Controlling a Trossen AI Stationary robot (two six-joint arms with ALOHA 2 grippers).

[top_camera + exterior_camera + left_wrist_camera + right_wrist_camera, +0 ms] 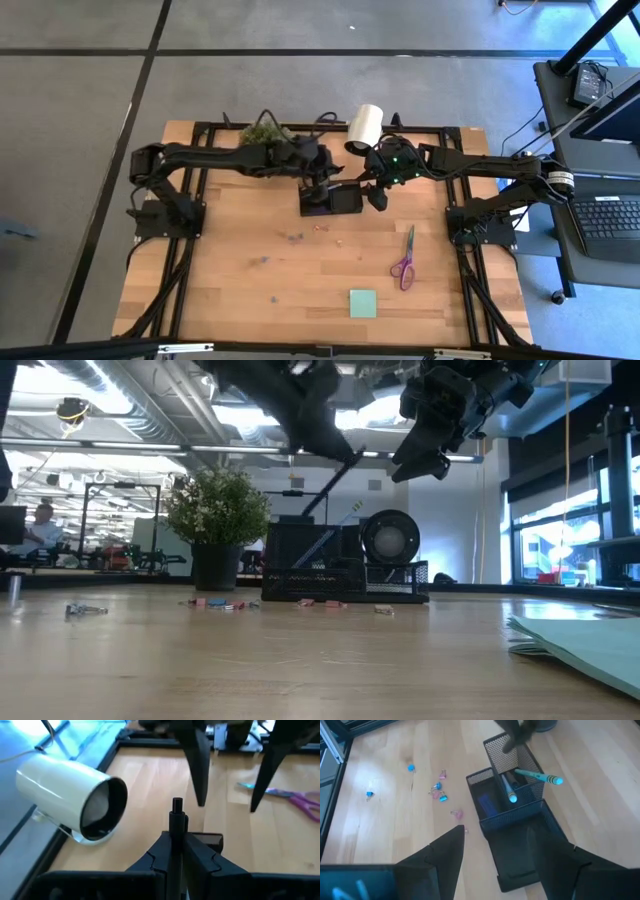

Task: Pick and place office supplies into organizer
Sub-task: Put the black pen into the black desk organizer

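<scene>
The black mesh organizer (331, 199) stands at the table's far middle. Its taller compartment (512, 765) holds pens and a pale green stick (535, 775). My left gripper (320, 183) hovers over it, shut on a black pen (177, 817). My right gripper (495, 832) is open and empty above the organizer's lower compartment (520, 855); it also shows in the high view (378, 197). Purple-handled scissors (405, 260) and a light green sticky-note pad (363, 303) lie flat on the table's near right. Small clips (440, 792) lie scattered left of the organizer. My left gripper pinches the black pen's shaft just below its upper end (177, 827) between its two fingers. In the low view the pen (330, 485) slants down from the gripper toward the organizer's top. I cannot tell whether its lower end is inside the compartment.
A white desk lamp stands behind the organizer, and a green potted plant (265, 135) stands at the far left of it. More small clips (295, 237) dot the middle of the table. The two grippers are close together over the organizer.
</scene>
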